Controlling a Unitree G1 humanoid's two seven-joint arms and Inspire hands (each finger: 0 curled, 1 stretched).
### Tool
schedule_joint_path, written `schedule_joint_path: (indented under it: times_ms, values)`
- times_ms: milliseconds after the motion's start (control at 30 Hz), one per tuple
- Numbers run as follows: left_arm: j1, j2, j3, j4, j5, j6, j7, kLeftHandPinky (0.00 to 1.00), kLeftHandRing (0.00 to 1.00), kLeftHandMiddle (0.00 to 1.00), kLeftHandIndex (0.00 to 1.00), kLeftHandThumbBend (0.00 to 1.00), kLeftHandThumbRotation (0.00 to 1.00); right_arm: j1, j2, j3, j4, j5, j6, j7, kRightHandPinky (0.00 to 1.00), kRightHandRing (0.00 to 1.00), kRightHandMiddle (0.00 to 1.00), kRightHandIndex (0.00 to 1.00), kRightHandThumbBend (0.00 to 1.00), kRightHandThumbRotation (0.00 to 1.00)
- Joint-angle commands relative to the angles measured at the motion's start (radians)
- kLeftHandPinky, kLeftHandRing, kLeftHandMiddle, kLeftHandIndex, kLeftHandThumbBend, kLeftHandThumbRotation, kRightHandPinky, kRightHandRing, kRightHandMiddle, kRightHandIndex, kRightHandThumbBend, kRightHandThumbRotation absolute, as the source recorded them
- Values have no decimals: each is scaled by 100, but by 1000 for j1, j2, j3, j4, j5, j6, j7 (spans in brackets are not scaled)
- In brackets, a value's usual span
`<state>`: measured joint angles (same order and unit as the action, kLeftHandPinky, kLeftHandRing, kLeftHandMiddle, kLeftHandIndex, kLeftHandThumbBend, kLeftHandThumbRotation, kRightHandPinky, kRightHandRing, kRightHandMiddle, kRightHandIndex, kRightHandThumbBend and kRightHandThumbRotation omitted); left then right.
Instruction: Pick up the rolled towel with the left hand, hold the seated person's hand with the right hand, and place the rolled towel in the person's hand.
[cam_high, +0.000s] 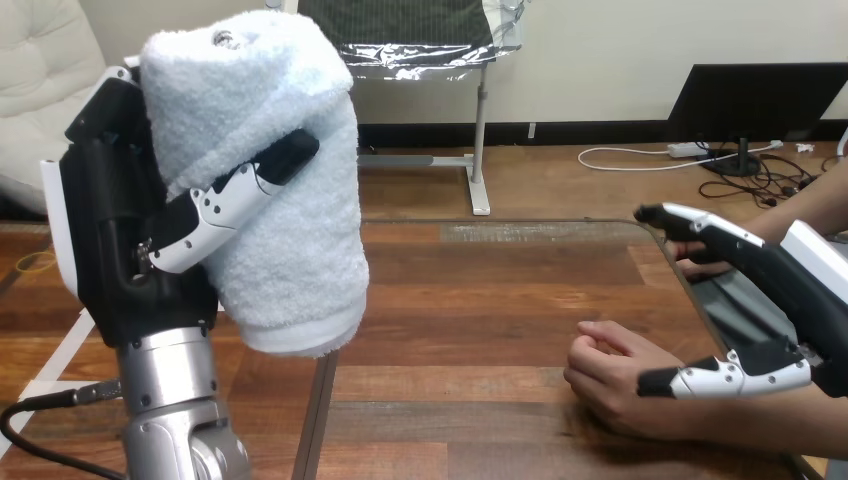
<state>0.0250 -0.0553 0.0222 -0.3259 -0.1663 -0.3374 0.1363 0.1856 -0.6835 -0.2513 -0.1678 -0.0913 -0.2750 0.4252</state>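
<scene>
My left hand (120, 230) is raised close to the camera at the left, its fingers and thumb curled round a pale blue rolled towel (290, 230) held upright and well above the table. At the right my right hand (790, 290) is open, fingers stretched out level. Its thumb lies along the near side of the person's wrist, and its fingers are held well apart from it. The person's hand (615, 375) rests on the table as a loose fist just left of my thumb. My right hand does not grip the wrist.
Fingers of the person's other hand (695, 252) show under my right hand's upper finger at the right edge. The wooden table (470, 330) lies bare between the towel and the person's hand.
</scene>
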Motion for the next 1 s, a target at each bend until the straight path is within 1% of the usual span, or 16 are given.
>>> schedule_joint_path:
  times_ms: [0,200,333,567,733,967]
  values:
    - [-50,-24,8,6,-8,-31,-12,18,26,33,37,48,0,-83,-70,-27,8,-19,23,19,88,89,90,90,100,20]
    - [-50,-23,11,13,-12,-36,-16,19,26,33,37,51,0,-98,-114,-16,22,-56,53,46,88,89,89,90,100,20]
    - [-51,-22,12,17,-16,-42,-20,19,26,33,38,52,0,-106,-126,-9,33,-65,61,59,86,88,89,90,100,19]
    - [-49,-27,10,16,-26,-36,-19,19,26,33,38,55,0,-124,-151,14,76,-83,48,87,85,87,88,89,100,18]
    - [-48,-27,10,17,-24,-37,-18,19,26,33,38,56,0,-134,-157,26,102,-97,36,95,85,86,87,89,100,17]
    - [-48,-23,11,23,-24,-46,-24,19,26,33,38,56,0,-136,-158,39,109,-132,51,94,84,85,86,87,100,12]
